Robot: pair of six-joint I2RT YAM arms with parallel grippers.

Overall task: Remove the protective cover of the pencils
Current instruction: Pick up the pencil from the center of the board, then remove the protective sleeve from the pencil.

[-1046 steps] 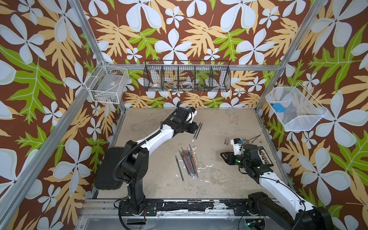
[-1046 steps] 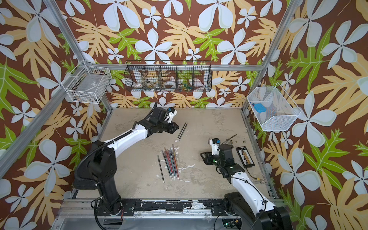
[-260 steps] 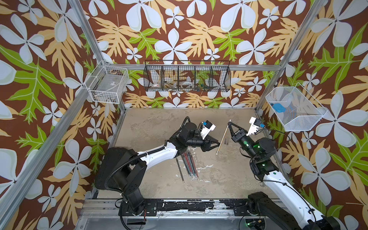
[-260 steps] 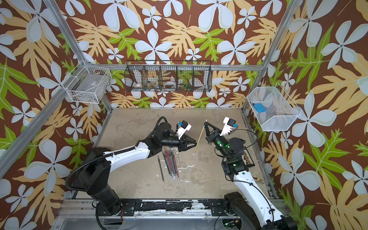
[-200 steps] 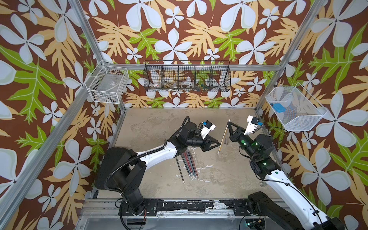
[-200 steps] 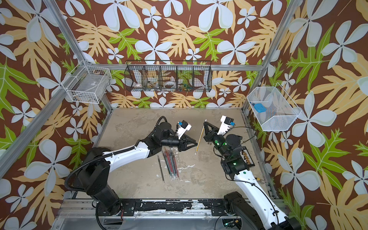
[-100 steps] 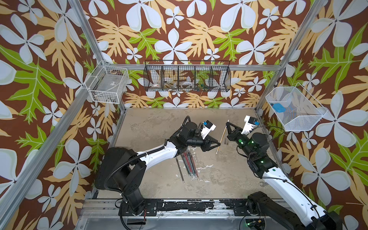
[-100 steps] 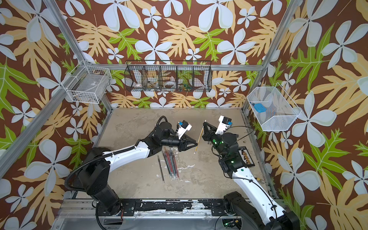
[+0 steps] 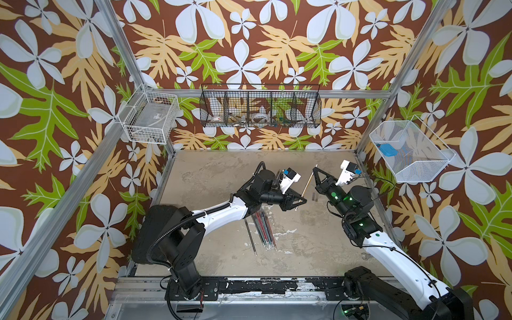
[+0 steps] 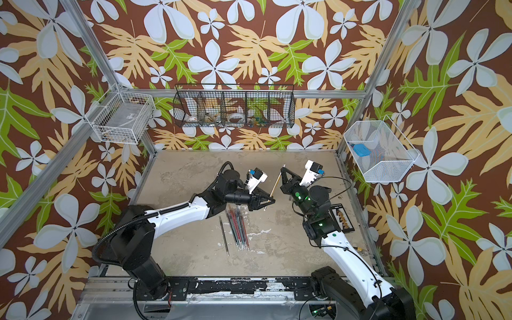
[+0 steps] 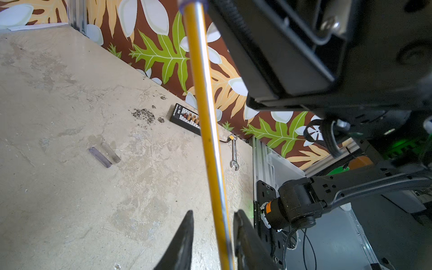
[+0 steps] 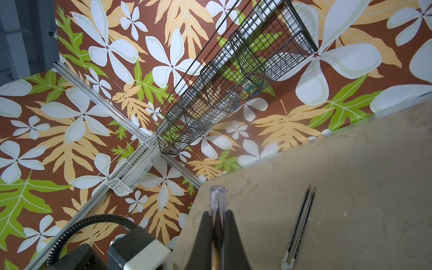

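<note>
The protective cover on one yellow pencil sits pinched tight in my right gripper above the table, anchoring it, I reckon, for the pull. My left gripper, at the shaft's 7 o'clock end, straddles it, jaws not clamped. The other pencils lie at its 8 o'clock, two loose caps at 2 o'clock.

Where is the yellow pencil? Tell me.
In a top view the yellow pencil is above the table's middle, capped end pinched by the right gripper, other end between the left gripper's open jaws.
</note>
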